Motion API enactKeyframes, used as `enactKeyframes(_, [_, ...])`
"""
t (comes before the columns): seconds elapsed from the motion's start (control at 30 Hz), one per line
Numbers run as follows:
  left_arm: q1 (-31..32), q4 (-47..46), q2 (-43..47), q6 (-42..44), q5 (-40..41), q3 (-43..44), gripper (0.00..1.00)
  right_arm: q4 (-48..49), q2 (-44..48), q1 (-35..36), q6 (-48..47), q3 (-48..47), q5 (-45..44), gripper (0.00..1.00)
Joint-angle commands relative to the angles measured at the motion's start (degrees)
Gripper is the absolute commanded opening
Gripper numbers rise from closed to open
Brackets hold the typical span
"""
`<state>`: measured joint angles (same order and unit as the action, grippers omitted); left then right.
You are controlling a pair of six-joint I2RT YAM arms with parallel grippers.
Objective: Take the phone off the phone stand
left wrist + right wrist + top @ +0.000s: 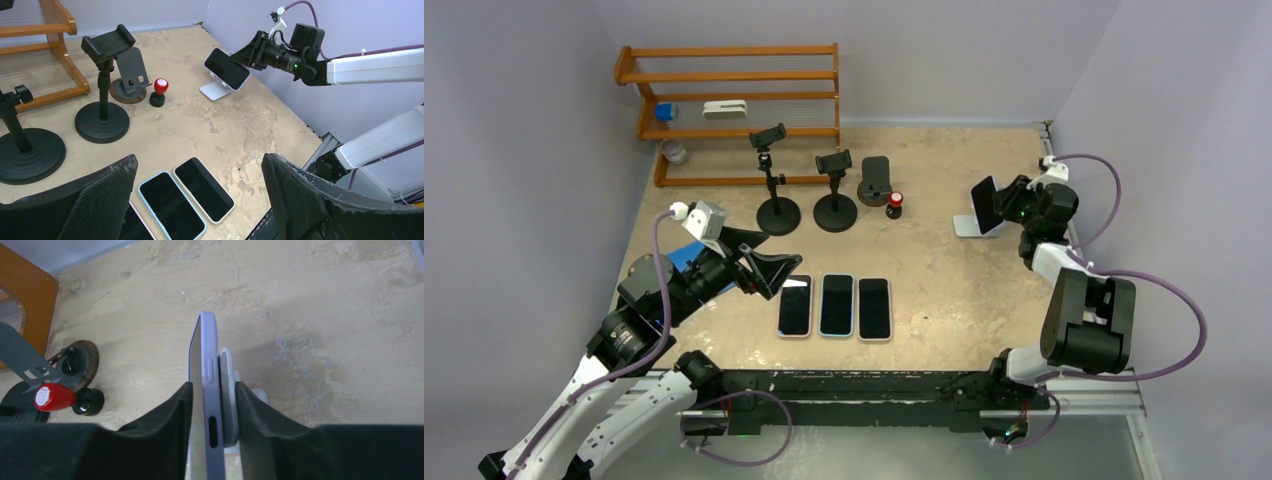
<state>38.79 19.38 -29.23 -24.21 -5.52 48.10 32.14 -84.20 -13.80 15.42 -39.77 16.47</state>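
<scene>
A lilac-cased phone [206, 365] leans on a white phone stand [969, 226] at the right side of the table. My right gripper [212, 405] is opening around it. One finger is just off the screen side, and the other presses the stand's round pad [227, 385] behind the phone. From the left wrist view, the phone [227, 68] still rests on the stand [215, 90], with the right gripper [247, 56] reaching in from the right. My left gripper [774, 272] hangs open and empty over the near left, just left of the flat phones.
Three phones [836, 304] lie flat in a row near the front. Two black clamp stands [777, 215] [835, 212], a grey stand on a wooden disc [876, 180] and a red-topped stamp [894, 205] stand mid-table. A wooden rack [729, 100] fills the back left.
</scene>
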Motion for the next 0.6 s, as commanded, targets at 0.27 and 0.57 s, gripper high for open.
enactKeyframes(0.27, [0.4, -2.5, -0.1, 1.3, 0.6, 0.3, 0.93, 0.1, -1.9, 2.9, 1.7, 2.5, 4.0, 0.41])
enactKeyframes(0.57, [0.5, -2.4, 0.0, 1.3, 0.7, 0.2, 0.93, 3.5, -0.3, 3.8, 3.5, 3.7, 6.3, 0.09])
